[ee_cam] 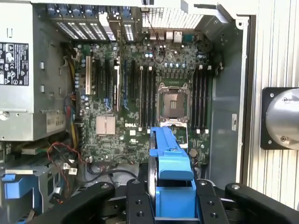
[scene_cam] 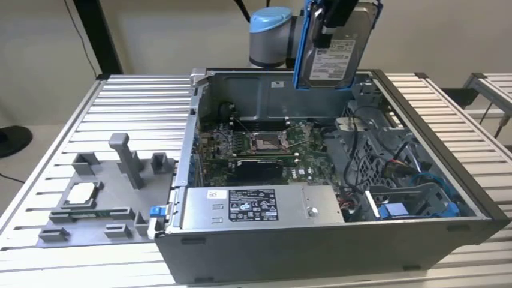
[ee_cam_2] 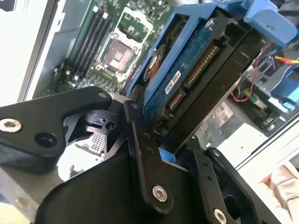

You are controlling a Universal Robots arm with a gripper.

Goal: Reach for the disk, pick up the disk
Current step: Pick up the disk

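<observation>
The disk [scene_cam: 340, 48], a flat silver-grey metal hard drive in a blue plastic frame, hangs on edge at twelve o'clock above the open grey computer case [scene_cam: 416, 240]; my black gripper [ee_cam: 174, 205] clamps its frame, so I judge it lifted clear.

Disk [scene_cam: 340, 48]: silver-grey, white label, blue frame; upright, lifted above open case, clamped.

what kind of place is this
Likely a robot test bench for computer assembly or repair: an open computer case with its motherboard exposed sits on a slatted metal table, and the gripper holds the disk above it.
</observation>
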